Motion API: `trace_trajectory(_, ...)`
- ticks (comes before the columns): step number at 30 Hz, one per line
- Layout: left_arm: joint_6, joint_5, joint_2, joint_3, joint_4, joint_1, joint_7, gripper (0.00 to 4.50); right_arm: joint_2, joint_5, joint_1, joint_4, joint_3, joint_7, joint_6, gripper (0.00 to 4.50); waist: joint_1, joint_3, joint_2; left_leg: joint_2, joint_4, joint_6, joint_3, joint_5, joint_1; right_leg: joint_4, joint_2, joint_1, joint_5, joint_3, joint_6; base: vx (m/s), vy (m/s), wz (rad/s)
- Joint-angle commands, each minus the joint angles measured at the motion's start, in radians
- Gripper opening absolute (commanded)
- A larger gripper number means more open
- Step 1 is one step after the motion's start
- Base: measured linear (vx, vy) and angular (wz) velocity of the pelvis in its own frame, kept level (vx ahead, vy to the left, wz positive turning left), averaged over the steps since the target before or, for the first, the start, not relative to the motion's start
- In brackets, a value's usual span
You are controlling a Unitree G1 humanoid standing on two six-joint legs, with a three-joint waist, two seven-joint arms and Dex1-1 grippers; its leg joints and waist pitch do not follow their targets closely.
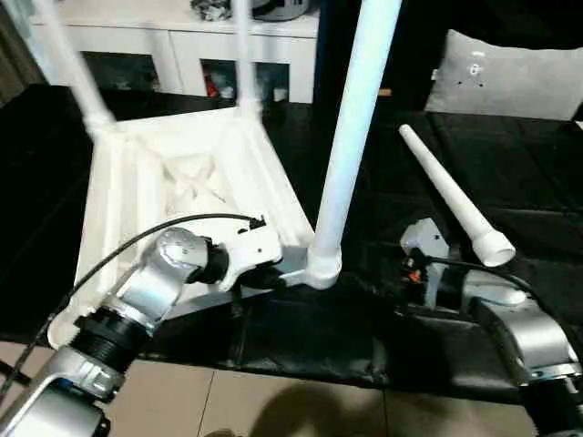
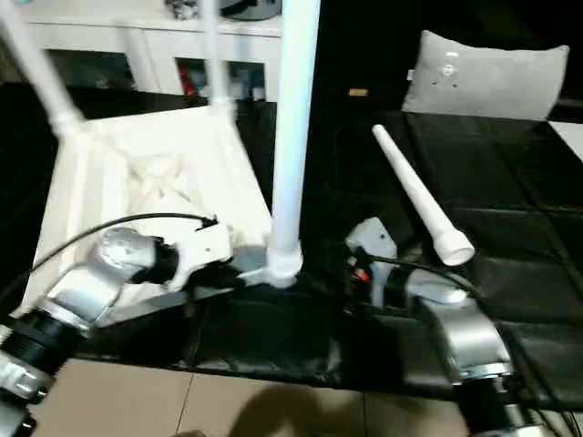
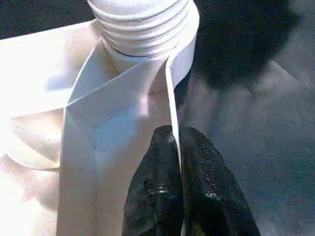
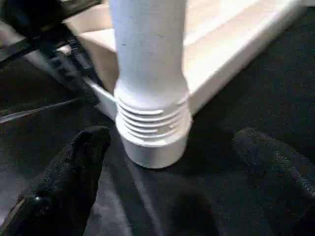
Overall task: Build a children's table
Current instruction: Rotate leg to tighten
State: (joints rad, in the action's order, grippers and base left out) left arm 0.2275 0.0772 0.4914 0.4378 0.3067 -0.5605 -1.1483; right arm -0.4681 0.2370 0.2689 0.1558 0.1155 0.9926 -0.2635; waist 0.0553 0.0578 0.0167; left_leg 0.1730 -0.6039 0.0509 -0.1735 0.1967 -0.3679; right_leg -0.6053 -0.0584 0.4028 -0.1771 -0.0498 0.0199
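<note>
The children's table lies upside down, its white ribbed tabletop [image 1: 182, 182] resting on a black surface. Two legs stand in its far corners, and a third leg [image 1: 351, 137] stands upright in the near right corner socket [image 4: 155, 147], with screw threads showing above the socket. Another white leg [image 1: 451, 196] lies loose on the black surface to the right. My left gripper [image 3: 173, 135] is shut on the tabletop's thin side wall just beside that near corner. My right gripper [image 4: 172, 136] is open, one finger [image 4: 93, 147] on each side of the leg's base, touching nothing.
A white cabinet [image 1: 182, 45] with glass doors stands behind the tabletop, and a grey cushion-like panel [image 1: 510, 77] leans at the back right. The black surface ends near me at a tiled floor [image 1: 273, 401]. A black cable [image 1: 137, 238] loops over my left forearm.
</note>
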Motion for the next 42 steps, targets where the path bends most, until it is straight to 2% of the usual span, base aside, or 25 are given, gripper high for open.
trace_trajectory(1, -0.056, 0.008, 0.001, 0.065, -0.014, -0.024, -0.081, 0.00, -0.010, 0.005, 0.021, -0.027, 0.024, 0.044, 0.012, 4.46, -0.004, -0.067, 0.009, 0.053, 0.070, -0.051, 0.017, 0.193, 0.012, 0.074, -0.077, -0.053, -0.194, 0.046, 0.235, 0.000, 0.000, 0.00)
trace_trajectory(4, -0.083, 0.005, 0.009, 0.078, -0.012, -0.027, -0.116, 0.00, -0.015, -0.014, 0.034, -0.017, 0.050, 0.063, 0.032, 4.46, 0.001, -0.067, 0.008, 0.055, 0.072, -0.041, 0.016, 0.197, 0.014, 0.073, -0.077, -0.052, -0.199, 0.046, 0.237, 0.000, 0.000, 0.00)
trace_trajectory(5, -0.108, 0.000, 0.014, 0.084, -0.010, -0.029, -0.146, 0.00, -0.019, -0.036, 0.049, -0.001, 0.086, 0.085, 0.056, 4.46, 0.004, -0.068, 0.006, 0.056, 0.071, -0.038, 0.017, 0.198, 0.016, 0.072, -0.079, -0.051, -0.202, 0.046, 0.239, 0.000, 0.000, 0.00)
trace_trajectory(7, -0.113, -0.001, 0.015, 0.086, -0.010, -0.030, -0.153, 0.00, -0.020, -0.043, 0.055, 0.005, 0.097, 0.091, 0.062, 4.46, 0.003, -0.068, 0.007, 0.055, 0.072, -0.036, 0.017, 0.194, 0.014, 0.070, -0.079, -0.053, -0.198, 0.047, 0.238, 0.000, 0.000, 0.00)
trace_trajectory(8, -0.138, 0.001, 0.019, 0.093, -0.002, -0.035, -0.179, 0.00, -0.007, -0.042, 0.083, 0.040, 0.108, 0.119, 0.058, 4.46, 0.003, -0.068, 0.002, 0.055, 0.071, -0.036, 0.016, 0.193, 0.013, 0.070, -0.079, -0.054, -0.198, 0.047, 0.237, 0.000, 0.000, 0.00)
trace_trajectory(10, -0.145, 0.002, 0.020, 0.094, 0.001, -0.036, -0.184, 0.00, -0.003, -0.038, 0.090, 0.049, 0.109, 0.129, 0.052, 4.46, 0.004, -0.068, 0.005, 0.054, 0.071, -0.038, 0.016, 0.199, 0.014, 0.071, -0.079, -0.053, -0.210, 0.046, 0.239, 0.000, 0.000, 0.00)
trace_trajectory(13, -0.149, 0.003, 0.021, 0.093, 0.000, -0.035, -0.187, 0.00, 0.000, -0.029, 0.098, 0.056, 0.113, 0.144, 0.044, 4.46, 0.003, -0.070, 0.003, 0.055, 0.070, -0.039, 0.017, 0.178, 0.011, 0.067, -0.080, -0.057, -0.186, 0.047, 0.238, 0.000, 0.000, 0.00)
trace_trajectory(16, -0.155, 0.006, 0.022, 0.093, 0.003, -0.035, -0.192, 0.00, 0.000, -0.020, 0.105, 0.065, 0.121, 0.158, 0.034, 4.07, 0.000, -0.069, 0.002, 0.055, 0.070, -0.045, 0.017, 0.172, 0.010, 0.066, -0.080, -0.057, -0.182, 0.046, 0.242, 0.000, 0.000, 0.00)
trace_trajectory(20, -0.167, 0.010, 0.022, 0.090, 0.014, -0.038, -0.197, 0.00, 0.000, -0.017, 0.112, 0.080, 0.123, 0.170, 0.035, 3.79, -0.001, -0.069, -0.002, 0.053, 0.069, -0.044, 0.015, 0.175, 0.009, 0.069, -0.079, -0.057, -0.207, 0.046, 0.236, 0.000, 0.000, 0.00)
trace_trajectory(22, -0.170, 0.011, 0.021, 0.089, 0.019, -0.040, -0.198, 0.00, 0.002, -0.015, 0.114, 0.085, 0.120, 0.177, 0.033, 3.56, 0.000, -0.069, 0.000, 0.054, 0.069, -0.044, 0.015, 0.173, 0.010, 0.069, -0.080, -0.056, -0.208, 0.046, 0.234, 0.000, 0.000, 0.00)
trace_trajectory(23, -0.170, 0.011, 0.020, 0.086, 0.023, -0.042, -0.194, 0.00, 0.004, -0.011, 0.112, 0.083, 0.119, 0.183, 0.030, 3.56, -0.001, -0.069, -0.004, 0.054, 0.069, -0.045, 0.015, 0.175, 0.010, 0.069, -0.079, -0.056, -0.210, 0.046, 0.234, 0.000, 0.000, 0.00)
trace_trajectory(29, -0.169, 0.008, 0.022, 0.079, 0.026, -0.041, -0.194, 0.00, 0.006, 0.010, 0.106, 0.071, 0.123, 0.192, 0.010, 2.89, 0.000, -0.069, -0.003, 0.054, 0.068, -0.047, 0.015, 0.165, 0.011, 0.069, -0.079, -0.055, -0.214, 0.046, 0.231, 0.000, 0.000, 0.00)
trace_trajectory(31, -0.168, 0.009, 0.024, 0.077, 0.027, -0.039, -0.192, 0.00, 0.010, 0.013, 0.103, 0.068, 0.122, 0.193, 0.006, 2.82, 0.000, -0.069, -0.001, 0.054, 0.068, -0.047, 0.015, 0.165, 0.011, 0.069, -0.079, -0.055, -0.210, 0.046, 0.232, 0.000, 0.000, 0.00)
trace_trajectory(33, -0.151, 0.004, 0.023, 0.069, 0.023, -0.034, -0.183, 0.00, 0.019, 0.024, 0.094, 0.060, 0.119, 0.191, -0.007, 2.77, 0.000, -0.070, -0.001, 0.054, 0.068, -0.047, 0.014, 0.161, 0.010, 0.068, -0.079, -0.056, -0.200, 0.046, 0.234, 0.000, 0.000, 0.00)
trace_trajectory(34, -0.120, -0.003, 0.016, 0.056, 0.014, -0.029, -0.162, 0.00, 0.028, 0.035, 0.086, 0.049, 0.115, 0.186, -0.022, 2.74, 0.000, -0.070, 0.002, 0.054, 0.068, -0.046, 0.015, 0.161, 0.010, 0.067, -0.079, -0.056, -0.200, 0.045, 0.236, 0.000, 0.000, 0.00)
trace_trajectory(35, -0.103, -0.005, 0.011, 0.048, 0.009, -0.027, -0.150, 0.00, 0.032, 0.040, 0.083, 0.043, 0.113, 0.183, -0.030, 2.71, -0.001, -0.069, 0.000, 0.053, 0.068, -0.044, 0.014, 0.166, 0.010, 0.068, -0.078, -0.055, -0.204, 0.045, 0.236, 0.000, 0.000, 0.00)
trace_trajectory(39, -0.023, -0.030, -0.012, 0.012, -0.026, -0.013, -0.100, 0.00, 0.058, 0.050, 0.064, 0.018, 0.106, 0.138, -0.062, 2.70, -0.002, -0.065, -0.001, 0.054, 0.071, -0.031, 0.016, 0.195, 0.011, 0.074, -0.081, -0.054, -0.274, 0.046, 0.222, 0.000, 0.000, 0.00)
trace_trajectory(40, 0.060, -0.046, -0.035, -0.020, -0.072, 0.003, -0.044, 0.00, 0.098, 0.030, 0.052, 0.011, 0.101, 0.046, -0.085, 2.70, -0.005, -0.063, -0.001, 0.053, 0.072, -0.026, 0.016, 0.213, 0.012, 0.078, -0.080, -0.051, -0.309, 0.046, 0.214, 0.000, 0.000, 0.00)
trace_trajectory(41, 0.082, -0.048, -0.042, -0.028, -0.084, 0.007, -0.028, 0.00, 0.109, 0.022, 0.050, 0.012, 0.099, 0.020, -0.090, 2.70, -0.007, -0.059, 0.002, 0.054, 0.075, -0.015, 0.017, 0.225, 0.013, 0.080, -0.079, -0.047, -0.337, 0.046, 0.207, 0.000, 0.000, 0.00)
trace_trajectory(42, 0.161, -0.050, -0.070, -0.056, -0.128, 0.023, 0.037, 0.00, 0.158, -0.013, 0.052, 0.024, 0.093, -0.088, -0.114, 2.70, -0.012, -0.060, 0.002, 0.051, 0.075, -0.004, 0.020, 0.246, 0.013, 0.082, -0.079, -0.049, -0.379, 0.044, 0.192, 0.000, 0.000, 0.00)
